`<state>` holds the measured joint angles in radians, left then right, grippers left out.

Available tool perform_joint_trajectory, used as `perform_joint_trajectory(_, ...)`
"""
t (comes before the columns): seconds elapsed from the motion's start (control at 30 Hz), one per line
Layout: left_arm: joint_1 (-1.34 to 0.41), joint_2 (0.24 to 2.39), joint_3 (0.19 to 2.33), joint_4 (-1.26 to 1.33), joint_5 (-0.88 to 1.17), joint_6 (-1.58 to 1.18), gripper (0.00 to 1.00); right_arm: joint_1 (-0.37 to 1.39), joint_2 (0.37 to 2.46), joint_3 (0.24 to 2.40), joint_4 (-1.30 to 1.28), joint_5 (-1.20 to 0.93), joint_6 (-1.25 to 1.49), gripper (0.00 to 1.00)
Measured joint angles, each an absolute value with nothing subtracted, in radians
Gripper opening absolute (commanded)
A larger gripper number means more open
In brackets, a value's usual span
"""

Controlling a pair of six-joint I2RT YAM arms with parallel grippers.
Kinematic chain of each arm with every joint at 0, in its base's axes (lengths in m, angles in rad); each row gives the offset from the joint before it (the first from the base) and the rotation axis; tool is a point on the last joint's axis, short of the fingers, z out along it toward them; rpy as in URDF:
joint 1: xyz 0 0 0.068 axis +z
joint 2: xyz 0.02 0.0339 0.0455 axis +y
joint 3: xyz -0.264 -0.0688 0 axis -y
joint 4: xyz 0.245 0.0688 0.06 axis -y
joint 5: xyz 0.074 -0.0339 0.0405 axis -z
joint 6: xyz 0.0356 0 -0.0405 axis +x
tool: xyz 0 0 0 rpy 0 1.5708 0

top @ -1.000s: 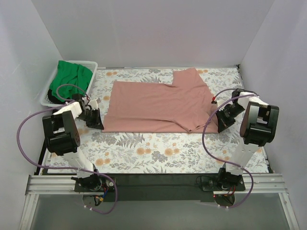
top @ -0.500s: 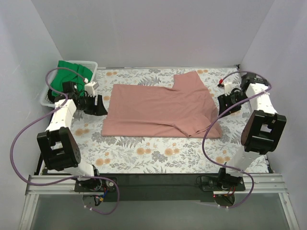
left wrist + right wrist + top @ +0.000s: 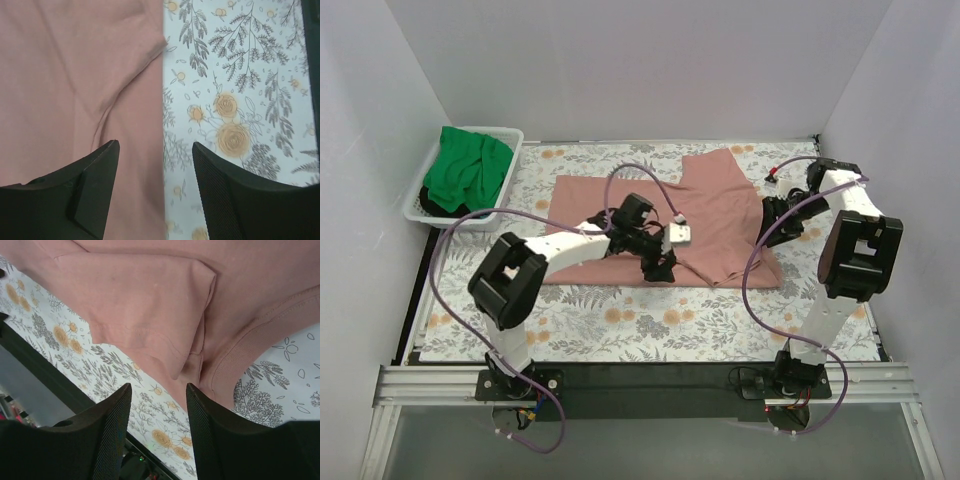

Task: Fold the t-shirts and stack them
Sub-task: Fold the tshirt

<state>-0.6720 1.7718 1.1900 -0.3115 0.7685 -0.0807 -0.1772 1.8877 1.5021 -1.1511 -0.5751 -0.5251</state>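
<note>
Where the cloth (image 3: 720, 310) covers the table, these items stand:

Pink shirt (image 3: 620, 205): spread across the middle of the cloth, mostly flat. One sleeve points toward the far wall and the right end is rumpled into overlapping folds.

Green shirt (image 3: 468, 170): bunched in the basket (image 3: 512, 135) at the far left corner, spilling over its rim, well apart from both grippers.

Left gripper (image 3: 661, 266): its arm reaches across the pink shirt, and the gripper is at the near hem, right of middle. In the left wrist view the fingers (image 3: 95, 175) are spread wide. The left gripper (image 3: 156, 160) sits astride the hem, with pink shirt (image 3: 65, 75) under one finger and cloth (image 3: 240, 75) under the other. Nothing is gripped. The tips are held above the fabric, not touching it.

Right gripper (image 3: 771, 226): at the pink shirt's right end. In the right wrist view the right gripper (image 3: 159, 390) is parted, with the fingers (image 3: 112, 435) either side of a folded corner of pink shirt (image 3: 150, 300). The ribbed collar (image 3: 250, 340) lies just beside that corner. The fabric is loose between the fingers, not pinched.
</note>
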Motion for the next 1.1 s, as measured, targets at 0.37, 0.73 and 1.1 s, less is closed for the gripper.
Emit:
perform_joint_trajectory(0.37, -0.912, 2.027, 1.271, -0.060, 0.663, 0.085, 0.52, -0.165, 1.929, 1.488, -1.122, -0.564, -0.465, 0.54)
perform_joint_trajectory(0.73, -0.948, 2.072, 1.349, 0.036, 0.638, 0.146, 0.46, -0.163, 1.929, 1.456, -1.121, -0.549, -0.463, 0.53)
perform_joint_trajectory(1.1, -0.962, 2.128, 1.353, 0.027, 0.624, 0.187, 0.36, -0.163, 1.938, 1.441, -1.120, -0.549, -0.467, 0.41)
